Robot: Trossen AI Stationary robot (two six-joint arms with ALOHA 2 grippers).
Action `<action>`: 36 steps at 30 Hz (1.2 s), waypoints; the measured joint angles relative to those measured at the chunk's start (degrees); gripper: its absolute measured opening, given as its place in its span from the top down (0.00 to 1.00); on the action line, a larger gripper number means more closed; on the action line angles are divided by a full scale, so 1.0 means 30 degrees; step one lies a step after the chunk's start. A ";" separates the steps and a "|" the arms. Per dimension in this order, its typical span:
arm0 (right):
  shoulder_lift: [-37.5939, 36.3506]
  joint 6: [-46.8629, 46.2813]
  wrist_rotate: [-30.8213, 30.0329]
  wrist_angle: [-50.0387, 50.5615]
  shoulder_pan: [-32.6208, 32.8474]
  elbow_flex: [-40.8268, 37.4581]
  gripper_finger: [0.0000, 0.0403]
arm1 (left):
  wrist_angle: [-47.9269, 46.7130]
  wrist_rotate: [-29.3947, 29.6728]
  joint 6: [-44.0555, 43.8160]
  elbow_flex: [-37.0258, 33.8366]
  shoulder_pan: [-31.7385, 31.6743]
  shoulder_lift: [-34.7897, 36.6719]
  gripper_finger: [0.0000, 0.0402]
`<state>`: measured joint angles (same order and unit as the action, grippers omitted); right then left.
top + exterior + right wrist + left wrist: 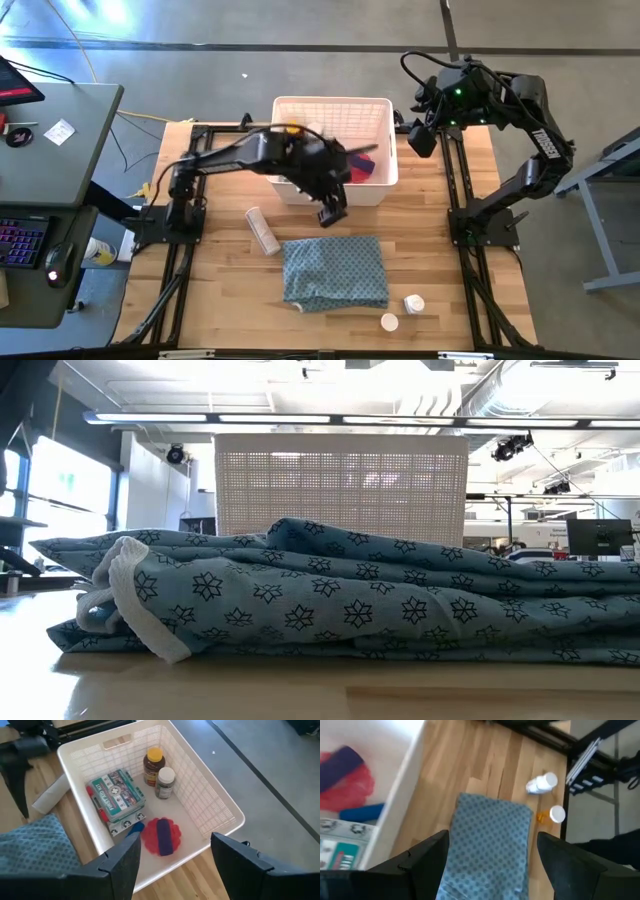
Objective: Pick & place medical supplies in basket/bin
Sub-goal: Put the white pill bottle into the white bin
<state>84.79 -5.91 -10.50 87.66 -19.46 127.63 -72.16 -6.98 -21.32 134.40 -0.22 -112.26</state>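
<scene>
The white latticed basket (385,160) stands at the table's far middle. It holds an amber yellow-capped bottle (153,766), a white pill bottle (165,782), printed packets (116,795), a blue tube (134,828) and a purple tube (164,836) lying on a pink-red disc (150,840). My left gripper (333,212) hangs open and empty just in front of the basket's near wall, above the table and the folded blue-grey cloth (490,835). My right gripper (421,138) hangs open and empty at the basket's far right. A white roll (263,230) and two white-capped bottles (542,783) (556,813) lie on the table.
The patterned cloth (335,272) lies folded at the near middle and fills the low view's foreground (350,605), with the basket (340,485) behind it. Black arm frames run along both table sides (170,270) (480,270). A desk with a keyboard (25,245) stands beyond the left edge.
</scene>
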 joint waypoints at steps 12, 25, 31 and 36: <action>0.0000 0.0000 0.1262 0.0007 -0.0004 0.0000 0.42 | -0.0736 -0.0250 -0.5448 0.0010 0.0273 -0.2548 0.17; 0.0000 0.0000 0.1696 0.0013 -0.0007 0.0000 0.42 | -0.1570 0.1742 -1.2240 0.0019 -0.0133 -0.4667 0.17; 0.0000 0.0155 0.1699 0.0022 -0.0007 0.0000 0.42 | -0.1465 0.2755 -1.2959 0.0024 -0.0890 -0.4796 0.17; 0.0000 0.0321 0.1704 0.0051 -0.0007 0.0000 0.42 | -0.1519 0.3180 -1.2891 0.0026 -0.1665 -0.4796 0.17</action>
<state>84.79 -4.95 -5.39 87.81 -19.49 127.63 -76.72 2.56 -59.99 134.47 -5.21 -126.65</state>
